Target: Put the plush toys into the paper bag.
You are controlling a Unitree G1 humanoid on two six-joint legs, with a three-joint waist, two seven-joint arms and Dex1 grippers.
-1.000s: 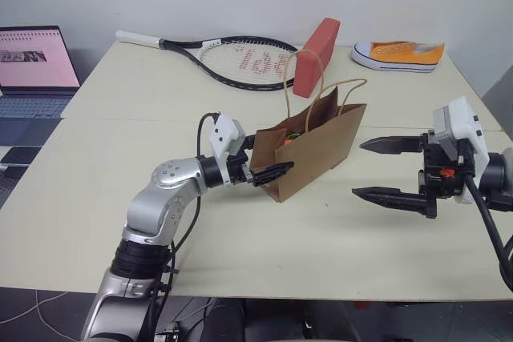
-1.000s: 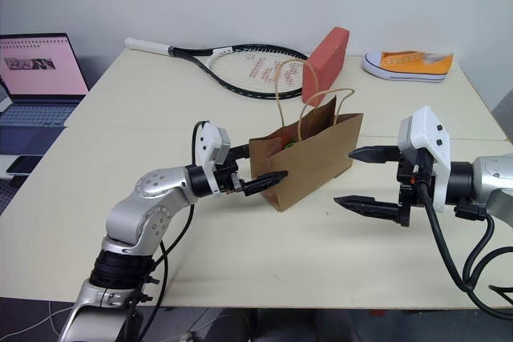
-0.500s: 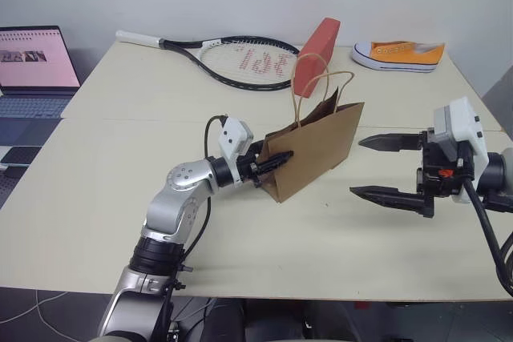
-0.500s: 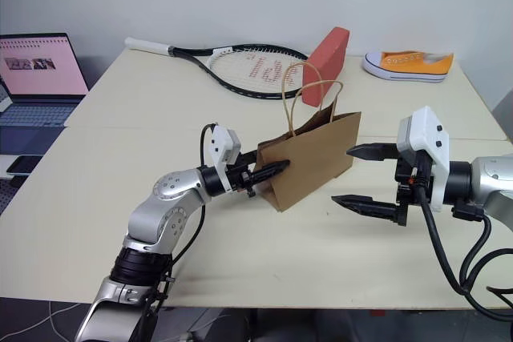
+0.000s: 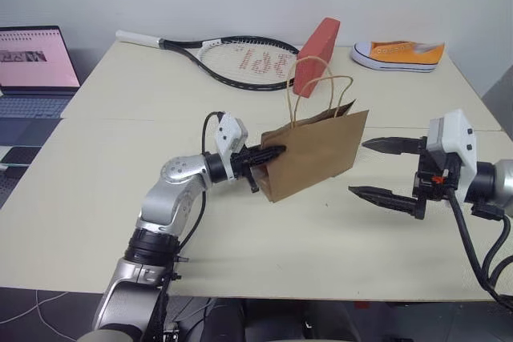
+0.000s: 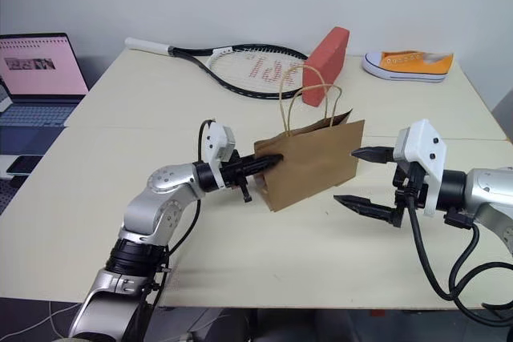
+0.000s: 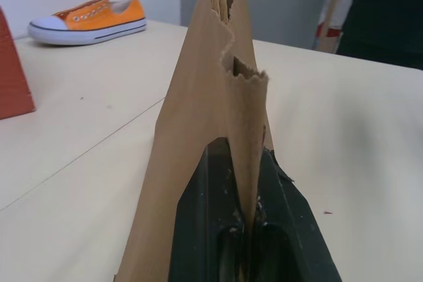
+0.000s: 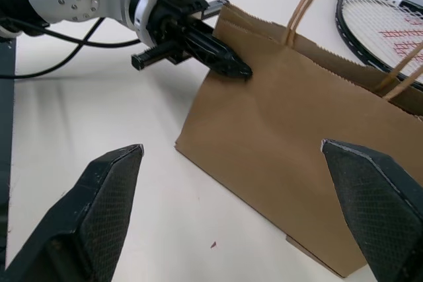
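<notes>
Left gripper (image 5: pixel 272 152) pinched on near top edge of paper bag (image 5: pixel 321 150), fingers pressed together over the paper. Right gripper (image 5: pixel 383 169) spread wide, just beside bag's far end, not touching. Bag upright mid-table (image 5: pixel 96 198). No legible writing; racket (image 5: pixel 240 58) string markings unreadable. Open tabletop toward near edge.

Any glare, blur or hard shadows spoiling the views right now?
Head views: even, soft light, only a faint shadow under the paper bag on the table. Left wrist view: the left gripper and bag edge close to the lens look soft and dark; the orange sneaker farther off stays readable. Right wrist view: the right gripper's fingers loom large, slightly soft.
</notes>
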